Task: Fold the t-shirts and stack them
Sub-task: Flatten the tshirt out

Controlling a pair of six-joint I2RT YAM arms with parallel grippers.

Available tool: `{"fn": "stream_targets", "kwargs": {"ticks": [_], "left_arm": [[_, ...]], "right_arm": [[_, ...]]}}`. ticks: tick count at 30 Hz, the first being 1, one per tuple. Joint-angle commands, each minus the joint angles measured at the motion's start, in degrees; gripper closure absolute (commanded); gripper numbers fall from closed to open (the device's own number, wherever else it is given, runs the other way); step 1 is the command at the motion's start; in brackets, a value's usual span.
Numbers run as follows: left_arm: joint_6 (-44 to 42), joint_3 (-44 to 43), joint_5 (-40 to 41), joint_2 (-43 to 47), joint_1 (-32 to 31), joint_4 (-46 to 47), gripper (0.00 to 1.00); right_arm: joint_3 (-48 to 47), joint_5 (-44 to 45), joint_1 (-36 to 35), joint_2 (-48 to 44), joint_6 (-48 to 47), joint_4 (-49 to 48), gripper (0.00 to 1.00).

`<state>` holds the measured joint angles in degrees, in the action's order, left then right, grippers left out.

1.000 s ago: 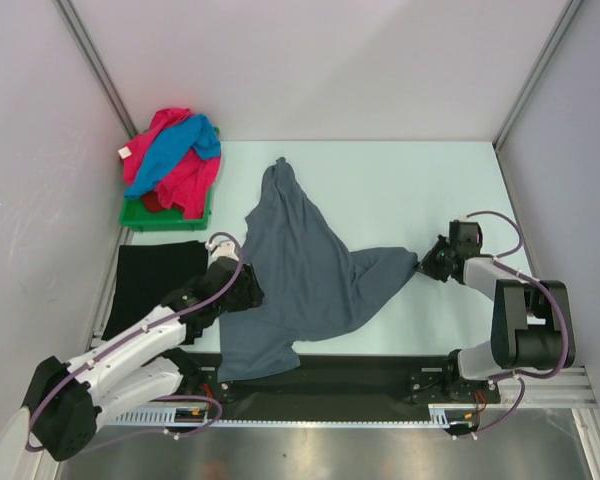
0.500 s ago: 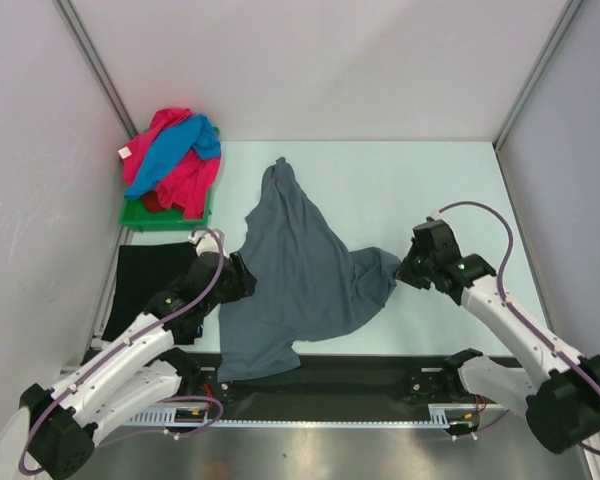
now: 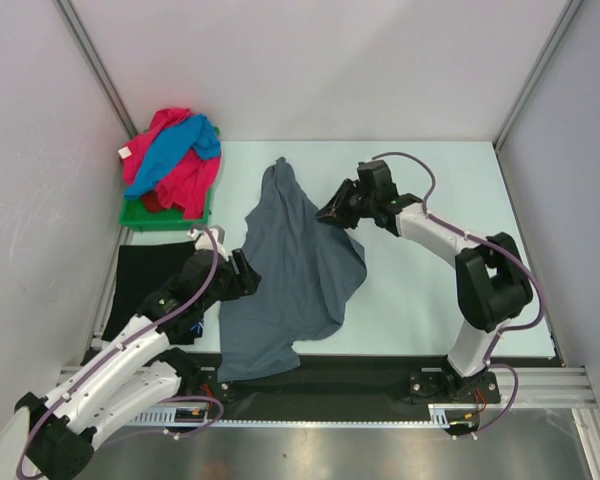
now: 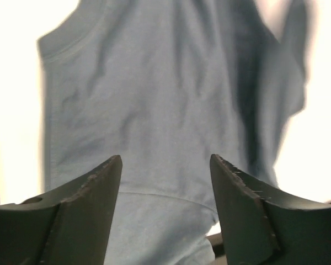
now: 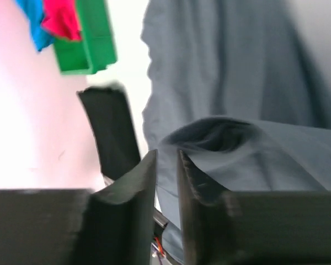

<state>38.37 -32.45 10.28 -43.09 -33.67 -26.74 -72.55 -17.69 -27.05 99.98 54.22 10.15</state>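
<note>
Two claws work one slate-grey t-shirt (image 3: 300, 270), which lies mid-table on the pale tabletop (image 3: 400, 310). Its near end spills onto the black strip (image 3: 360, 375) at the front edge.

Only one scrap of labelling shows: a small white tag (image 3: 125, 152) at the edge of the pink t-shirt (image 3: 185, 180), too small from above for me to read. That pink cloth and a blue t-shirt (image 3: 175, 150) are heaped together in the green tray (image 3: 155, 218) at the far left. They cover all but its near rim, and I cannot tell how many garments make up the heap. A black t-shirt (image 3: 145, 270) lies flat and folded at the left edge, just beside the grey one, with my left arm crossing its near corner.

My right claw (image 5: 166, 157) has its fingers almost together but opening, letting go of a raised fold of the grey shirt. The cloth bunches just past the tips. That wrist view is blurred, so the release itself is hard to make out. From above, this claw sits at the shirt's far right side, where the cloth is doubled over onto the body.

My left claw (image 4: 165, 160) is spread wide with nothing between its fingers, over the grey shirt's left part. A hem seam runs across the gap. Whether the tips touch the cloth, I cannot tell.
</note>
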Motion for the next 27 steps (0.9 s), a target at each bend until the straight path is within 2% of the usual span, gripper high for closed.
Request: {"fn": "stream_targets", "kwargs": {"ticks": [1, 2, 3, 5, 7, 8, 10, 11, 14, 16, 19, 20, 21, 23, 27], "left_arm": [[-2.9, -1.7, -5.2, 2.0, 0.4, 2.6, 0.28], [-3.5, -1.4, -6.5, 2.1, 0.4, 3.6, 0.26], [-4.5, -0.9, -8.2, 1.9, 0.4, 4.6, 0.23], [-5.3, -0.6, -13.9, 0.4, 0.4, 7.7, 0.21], [-5.7, -0.1, -19.4, -3.5, 0.0, 12.9, 0.19], [-5.2, -0.1, -19.9, -5.1, -0.3, 14.6, 0.18], [-3.9, -0.1, -20.2, -11.2, -2.7, 19.8, 0.17], [-3.3, -0.4, -18.9, -13.5, -3.8, 21.5, 0.18], [-2.0, -4.2, -15.0, -24.6, -8.2, 25.8, 0.23], [-1.5, -9.4, -12.4, -29.3, -9.2, 25.2, 0.28], [0.7, -14.2, -8.4, -36.1, -8.5, 24.7, 0.45], [1.1, -15.1, -7.8, -36.5, -8.3, 24.1, 0.51], [2.4, -15.5, -6.9, -35.8, -8.2, 23.6, 0.52], [2.8, -13.1, -5.8, -31.1, -8.0, 23.9, 0.52], [2.6, -8.0, -4.3, -21.3, -5.8, 19.3, 0.47]], "right_arm": [[-3.8, -8.6, 1.3, 2.8, -3.4, -6.5, 0.69], [-4.3, -7.7, 1.7, 2.8, -6.4, -0.7, 0.58], [-4.1, -6.1, 2.2, 1.7, -13.0, 1.7, 0.53], [-0.3, 0.8, 2.2, -3.5, -19.0, 5.2, 0.41], [5.8, 6.6, 3.1, -9.7, -23.6, 9.1, 0.35], [8.4, 6.2, 3.9, -9.7, -24.3, 9.4, 0.34], [14.0, 3.0, 7.3, -15.0, -25.6, 6.8, 0.34], [18.5, -0.1, 8.6, -16.3, -26.1, 4.2, 0.38], [21.2, -5.7, 10.1, -17.5, -27.4, -0.6, 0.41], [20.3, -6.6, 9.4, -14.7, -27.9, -2.1, 0.41], [19.0, -11.4, 8.8, -11.0, -26.9, -6.8, 0.42], [18.9, -12.5, 7.7, -10.1, -26.4, -11.7, 0.44], [16.9, -13.2, 7.1, -8.8, -27.1, -12.4, 0.47], [13.1, -13.2, 4.9, -3.2, -30.5, -10.9, 0.52], [6.1, -11.1, 3.0, 4.1, -33.0, -10.4, 0.53]]}}
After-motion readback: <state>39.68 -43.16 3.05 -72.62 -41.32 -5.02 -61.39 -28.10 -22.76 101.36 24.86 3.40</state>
